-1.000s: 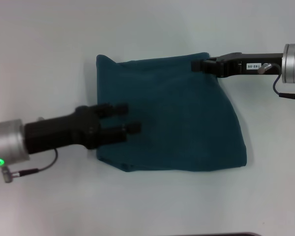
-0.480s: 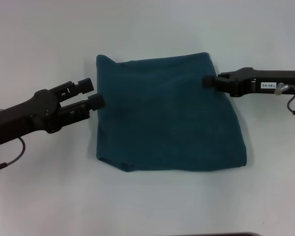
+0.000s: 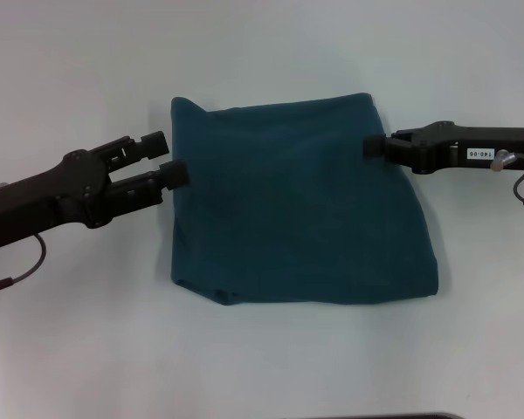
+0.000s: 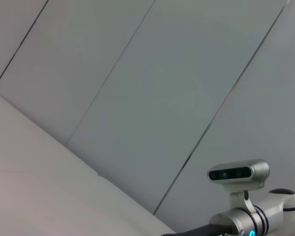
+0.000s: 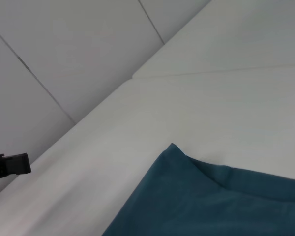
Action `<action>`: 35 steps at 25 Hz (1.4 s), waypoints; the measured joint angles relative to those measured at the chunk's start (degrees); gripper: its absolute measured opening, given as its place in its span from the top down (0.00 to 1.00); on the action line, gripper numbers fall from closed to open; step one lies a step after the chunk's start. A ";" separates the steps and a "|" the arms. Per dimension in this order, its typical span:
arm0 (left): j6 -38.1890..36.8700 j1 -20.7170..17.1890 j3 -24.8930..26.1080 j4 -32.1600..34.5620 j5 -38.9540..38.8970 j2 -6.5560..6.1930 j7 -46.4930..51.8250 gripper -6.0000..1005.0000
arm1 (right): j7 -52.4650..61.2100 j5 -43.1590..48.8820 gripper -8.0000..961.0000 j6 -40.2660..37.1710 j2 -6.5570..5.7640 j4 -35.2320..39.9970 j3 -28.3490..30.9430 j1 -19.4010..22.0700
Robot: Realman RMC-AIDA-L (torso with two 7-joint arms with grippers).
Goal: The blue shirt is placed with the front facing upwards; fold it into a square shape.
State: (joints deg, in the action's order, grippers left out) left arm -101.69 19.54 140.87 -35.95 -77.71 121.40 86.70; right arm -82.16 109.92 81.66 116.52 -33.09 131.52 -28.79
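Soft, even light is falling from above, the white table (image 3: 271, 367) is looking bright without glare, and only faint shadows are showing under the shirt (image 3: 297, 201).

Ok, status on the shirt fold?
Left gripper open, at shirt's left edge. Right gripper at right edge, holding nothing. Shirt folded, roughly square, flat on table. Nothing in the way.
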 joint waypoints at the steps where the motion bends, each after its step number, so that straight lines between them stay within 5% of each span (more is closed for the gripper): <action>1: 0.03 0.01 -0.04 0.00 0.21 -0.04 0.00 0.20 | -0.09 0.14 0.95 -0.05 0.00 0.09 -0.03 0.01; 9: 2.07 -0.60 -0.08 0.01 3.64 0.15 -0.84 0.20 | -5.78 0.62 0.93 4.55 -0.04 0.90 -0.18 0.73; 17: 4.86 -0.13 -0.18 0.09 6.28 0.18 -1.10 0.20 | -9.53 0.79 0.61 10.00 0.17 0.98 -0.73 0.40; 28: 5.64 2.55 -0.13 0.04 8.95 -0.55 1.45 0.20 | -7.67 3.70 0.19 10.66 -1.36 -0.42 -1.78 -1.25; 35: 5.33 3.87 -0.24 0.00 9.56 -0.80 2.82 0.20 | -5.27 7.62 0.17 10.92 -1.35 -2.63 -1.78 -2.21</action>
State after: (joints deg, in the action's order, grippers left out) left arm -96.37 23.41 140.63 -35.95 -68.15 120.60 89.52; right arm -87.43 117.54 92.58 115.17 -35.72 129.74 -31.00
